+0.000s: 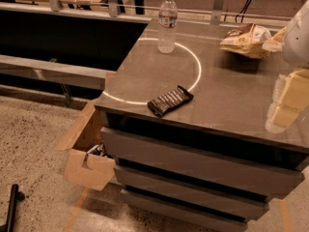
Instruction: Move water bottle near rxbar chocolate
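The water bottle (167, 22) stands upright near the counter's far left corner, clear with a white cap and a pale label band. The rxbar chocolate (170, 100) lies flat near the counter's front edge, a dark wrapped bar set at a slant. The bottle stands well behind the bar, and they do not touch. My gripper (286, 104) is at the right edge of the view, above the right side of the grey counter (227, 95). It is far from both things and holds nothing I can see.
A crinkled tan-and-white snack bag (245, 40) lies at the counter's back right. A bright light ring (195, 64) reflects on the countertop. Drawers (193, 170) front the counter. An open cardboard box (89, 153) sits on the floor at its left. A black pole (12, 207) lies bottom left.
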You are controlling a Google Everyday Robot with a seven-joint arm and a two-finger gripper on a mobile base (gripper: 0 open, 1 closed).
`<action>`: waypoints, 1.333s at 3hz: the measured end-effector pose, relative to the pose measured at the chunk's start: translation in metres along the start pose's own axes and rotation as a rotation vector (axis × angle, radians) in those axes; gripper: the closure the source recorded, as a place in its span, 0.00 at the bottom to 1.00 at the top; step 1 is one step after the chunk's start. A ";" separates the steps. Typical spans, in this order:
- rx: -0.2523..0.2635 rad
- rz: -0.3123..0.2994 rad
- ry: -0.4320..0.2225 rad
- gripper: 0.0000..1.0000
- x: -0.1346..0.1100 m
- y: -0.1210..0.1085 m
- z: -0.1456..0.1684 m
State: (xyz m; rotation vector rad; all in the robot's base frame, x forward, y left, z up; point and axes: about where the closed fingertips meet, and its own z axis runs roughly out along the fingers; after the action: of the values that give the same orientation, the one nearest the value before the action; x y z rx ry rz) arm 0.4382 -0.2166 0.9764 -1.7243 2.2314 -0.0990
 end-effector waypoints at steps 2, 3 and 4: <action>0.027 0.052 -0.058 0.00 -0.001 -0.018 0.005; 0.076 0.223 -0.193 0.00 0.016 -0.058 0.032; 0.141 0.370 -0.355 0.00 0.025 -0.087 0.040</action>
State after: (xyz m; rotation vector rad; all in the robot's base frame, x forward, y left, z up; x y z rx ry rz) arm 0.5254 -0.2589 0.9549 -1.1311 2.1701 0.1223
